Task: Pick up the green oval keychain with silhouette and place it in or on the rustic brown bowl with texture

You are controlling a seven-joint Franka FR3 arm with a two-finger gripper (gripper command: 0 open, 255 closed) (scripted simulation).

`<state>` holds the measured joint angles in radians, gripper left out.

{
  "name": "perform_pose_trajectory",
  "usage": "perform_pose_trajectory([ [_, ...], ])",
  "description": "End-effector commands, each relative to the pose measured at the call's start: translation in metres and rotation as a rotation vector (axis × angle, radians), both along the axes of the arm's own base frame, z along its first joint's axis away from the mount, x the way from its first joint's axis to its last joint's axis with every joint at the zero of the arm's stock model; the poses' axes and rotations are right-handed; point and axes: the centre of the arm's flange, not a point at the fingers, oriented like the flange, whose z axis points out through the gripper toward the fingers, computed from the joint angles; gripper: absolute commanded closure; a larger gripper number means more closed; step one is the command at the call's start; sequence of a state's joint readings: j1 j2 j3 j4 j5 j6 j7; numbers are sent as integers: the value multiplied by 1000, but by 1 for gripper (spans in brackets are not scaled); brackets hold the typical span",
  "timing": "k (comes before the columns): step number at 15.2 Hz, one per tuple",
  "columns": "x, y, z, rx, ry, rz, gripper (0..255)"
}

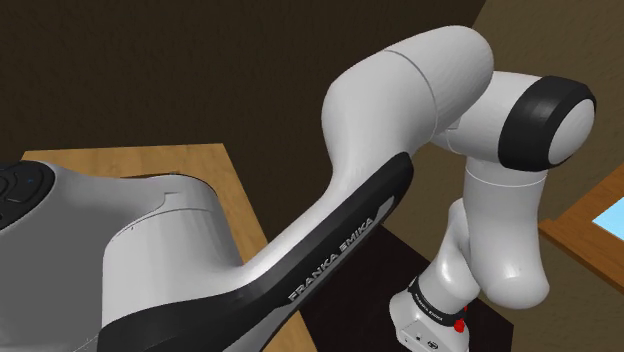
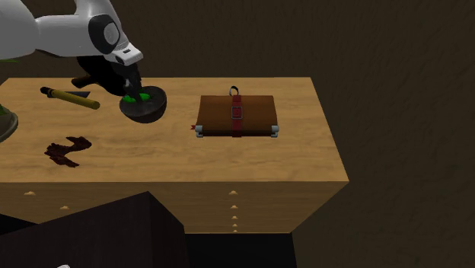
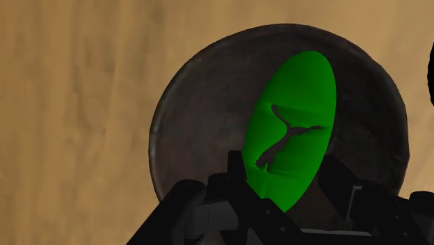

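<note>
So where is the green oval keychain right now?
The green oval keychain is inside the rim of the dark round bowl, directly below the black gripper, toward the second exterior view's left on the wooden table.

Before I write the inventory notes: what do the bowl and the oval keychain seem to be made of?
The bowl: looks like rough earthenware or aged wood, matte dark brown; mottled, uneven surface and rim. The keychain: smooth flat green, likely plastic or enamel; even colour, crisp dark silhouette. Neither is certain.
</note>
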<state>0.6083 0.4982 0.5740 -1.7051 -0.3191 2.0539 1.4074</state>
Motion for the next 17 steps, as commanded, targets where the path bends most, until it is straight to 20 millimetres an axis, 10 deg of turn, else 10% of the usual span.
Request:
perform_pose_trajectory([
  [1, 0, 1, -8, 0, 0, 0, 255],
  [8, 0, 1, -8, 0, 0, 0, 255],
  [9, 0, 1, -8, 0, 0, 0, 0],
  [14, 0, 1, -8, 0, 0, 0, 0],
  [17, 0, 4, 32, 0, 0, 0, 0],
])
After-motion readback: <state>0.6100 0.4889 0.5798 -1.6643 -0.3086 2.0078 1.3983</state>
